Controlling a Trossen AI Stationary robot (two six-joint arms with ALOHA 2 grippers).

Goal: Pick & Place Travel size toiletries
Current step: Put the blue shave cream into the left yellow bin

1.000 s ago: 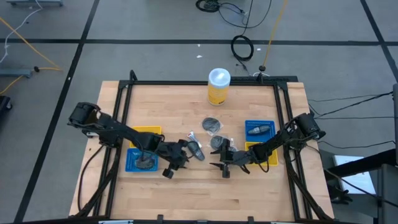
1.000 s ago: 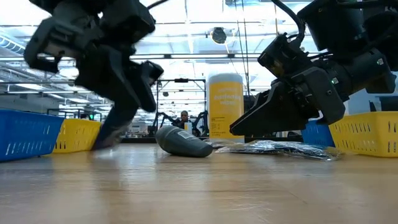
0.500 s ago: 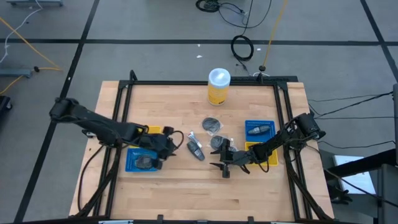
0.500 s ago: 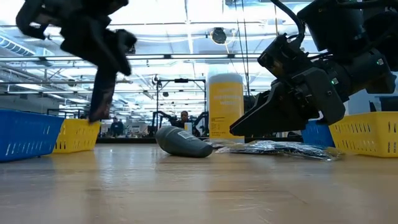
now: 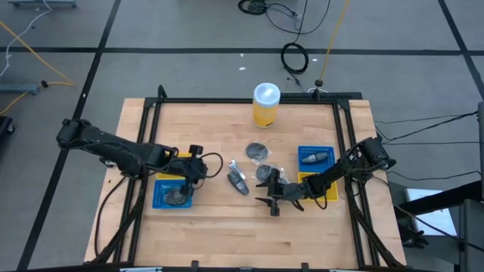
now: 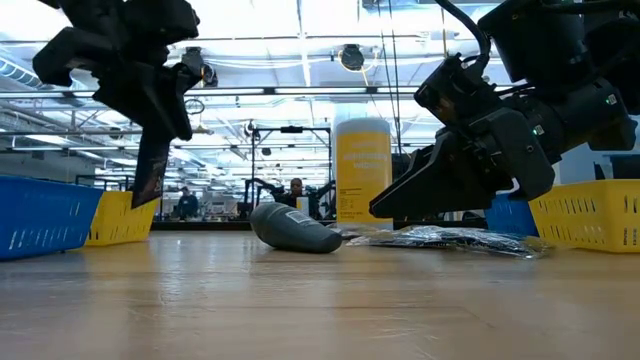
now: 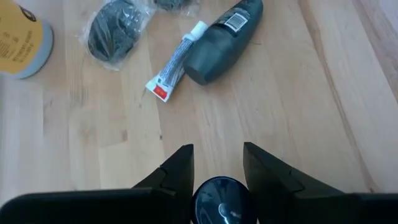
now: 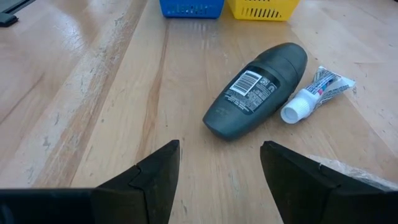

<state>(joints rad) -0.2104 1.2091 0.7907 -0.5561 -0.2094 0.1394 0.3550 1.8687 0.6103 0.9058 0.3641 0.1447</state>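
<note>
A dark-grey oblong bottle [image 5: 238, 183] lies on its side mid-table, with a small white tube [image 5: 233, 166] beside it [image 7: 174, 62]. Two dark discs in clear bags [image 5: 259, 152] [image 5: 265, 172] lie just beyond. My left gripper [image 5: 195, 166] hangs above the left trays, shut on a small dark item [image 7: 219, 200]. My right gripper [image 5: 270, 202] sits low over the table right of the bottle [image 8: 256, 90], open and pointing at it, touching nothing. My left gripper pinches a small, glossy, dark round-ended item [image 7: 219, 200] between its two fingers [image 7: 177, 168]. The wrist view shows it end-on, so which part is held cannot be told. The fingers point down at a slant, and the item is lifted clear of the table.
A blue tray [image 5: 162, 201] holding a dark item and a yellow tray [image 5: 181, 158] stand at the left. A blue tray [image 5: 315, 156] with an item and a yellow tray [image 5: 327, 189] stand at the right. A tall yellow canister [image 5: 266, 104] stands at the far edge. Bare wood lies along the near edge.
My left gripper has risen from the table top near the bottle and swung toward the table's left and far side, ending above the left trays. The bottle, tube and discs have stayed where they were.
</note>
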